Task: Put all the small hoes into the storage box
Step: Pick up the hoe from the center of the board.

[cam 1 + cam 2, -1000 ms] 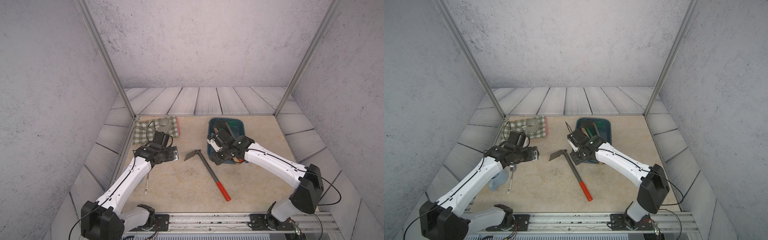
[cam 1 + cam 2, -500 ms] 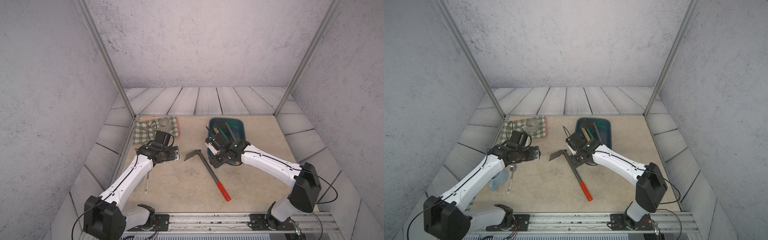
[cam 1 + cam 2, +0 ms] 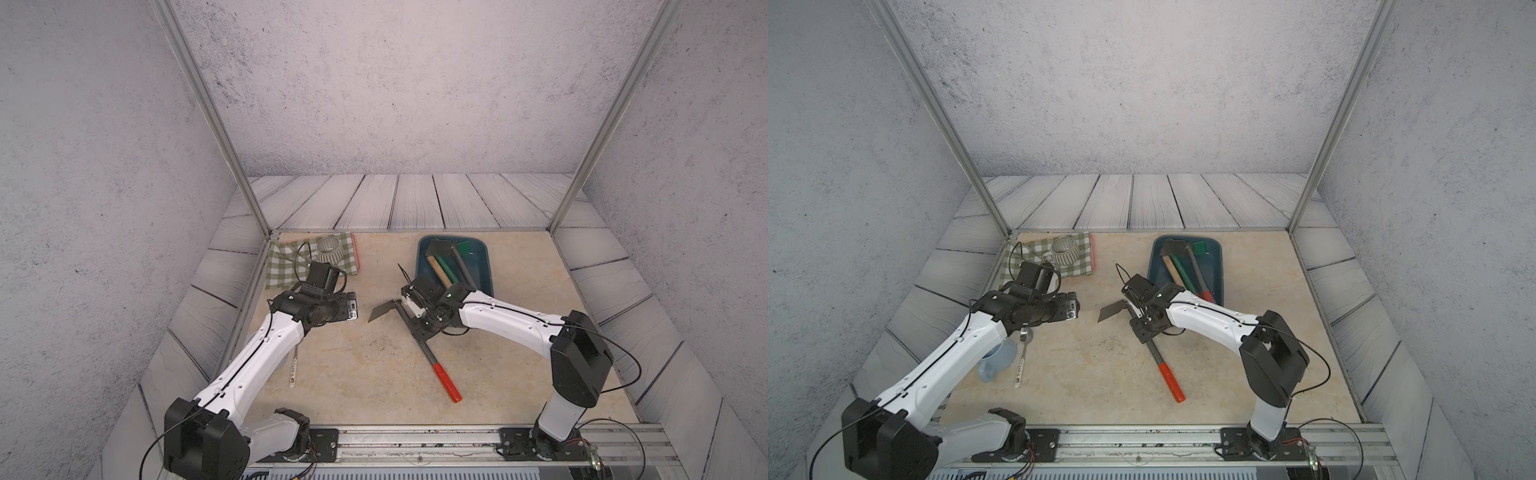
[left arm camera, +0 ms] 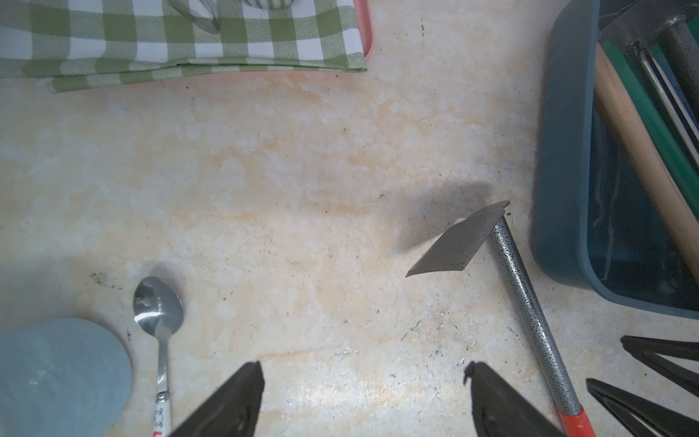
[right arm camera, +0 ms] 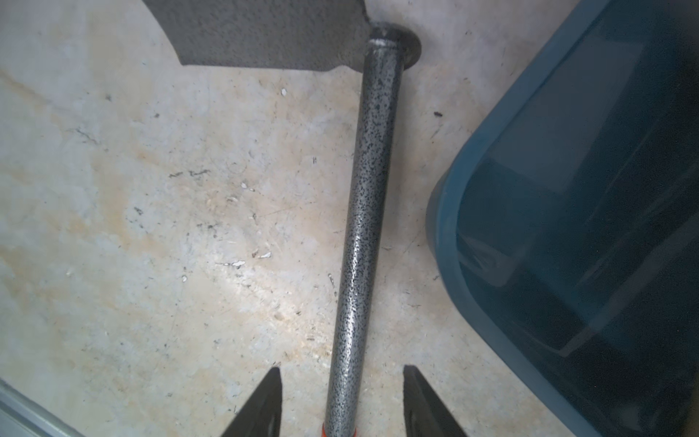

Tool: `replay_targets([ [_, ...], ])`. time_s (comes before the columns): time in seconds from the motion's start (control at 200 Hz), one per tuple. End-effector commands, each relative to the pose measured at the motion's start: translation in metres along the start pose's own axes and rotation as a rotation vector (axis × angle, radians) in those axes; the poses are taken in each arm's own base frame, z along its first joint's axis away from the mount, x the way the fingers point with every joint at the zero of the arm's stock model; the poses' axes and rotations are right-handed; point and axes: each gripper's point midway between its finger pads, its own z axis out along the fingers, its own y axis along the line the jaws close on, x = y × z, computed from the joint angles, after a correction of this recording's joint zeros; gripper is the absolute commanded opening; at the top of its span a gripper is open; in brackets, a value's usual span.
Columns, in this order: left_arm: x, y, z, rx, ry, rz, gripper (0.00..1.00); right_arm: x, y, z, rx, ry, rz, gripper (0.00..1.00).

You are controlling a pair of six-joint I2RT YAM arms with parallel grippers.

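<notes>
A: Right end effector (image 5: 341, 378) first: sits low over the hoe (image 5: 363, 227), straddles the speckled shaft just above the red grip.
B: Clamped on it?
A: No. Stands roughly half open, with a clear gap on each side of the shaft. Grips nothing.
B: Whereabouts of the hoe?
A: Lies flat on the surface (image 3: 353, 374), outside the box (image 3: 484, 249), just beside its near left corner. Points the blade away from the box and the red grip back toward the robot's base.
B: Touching the box?
A: Apart, going by the right wrist view, with a strip of bare surface between shaft and box wall.
B: Contents of the box?
A: Holds three other tools (image 3: 446, 266) side by side, handles toward the robot: one wooden, one green, one dark.
B: Left end effector (image 4: 364, 367)?
A: Hovers over bare surface, fingers spread wide, empty. Faces the hoe's blade, near it, not touching.
B: Rest of the surface?
A: Spoon (image 4: 159, 314) and blue mug (image 4: 56, 374) just beside each other under the left arm. Checked cloth (image 3: 286, 266) in the far left corner, with a striped cup (image 3: 332, 248) on top.
</notes>
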Motion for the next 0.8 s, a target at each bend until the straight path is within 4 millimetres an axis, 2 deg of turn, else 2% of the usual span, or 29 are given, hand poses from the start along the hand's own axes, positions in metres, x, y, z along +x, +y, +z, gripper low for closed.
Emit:
replay_targets([
  [0.0, 0.004, 0.003, -0.001, -0.012, 0.004, 0.019, 0.88, -0.002, 0.005, 0.012, -0.009, 0.013, 0.018, 0.53],
  [0.225, 0.007, 0.004, -0.001, -0.012, 0.006, 0.021, 0.88, -0.003, 0.006, 0.037, 0.021, 0.061, 0.024, 0.52],
  [0.385, 0.008, 0.003, 0.0, -0.006, 0.01, 0.02, 0.88, -0.003, 0.003, 0.044, 0.057, 0.06, 0.033, 0.52],
  [0.58, 0.009, 0.004, -0.002, -0.006, 0.006, 0.018, 0.88, -0.005, -0.006, 0.062, 0.118, 0.064, 0.047, 0.52],
  [0.796, 0.012, 0.006, -0.001, -0.011, 0.01, 0.02, 0.88, -0.011, -0.004, 0.075, 0.125, 0.068, 0.061, 0.5],
])
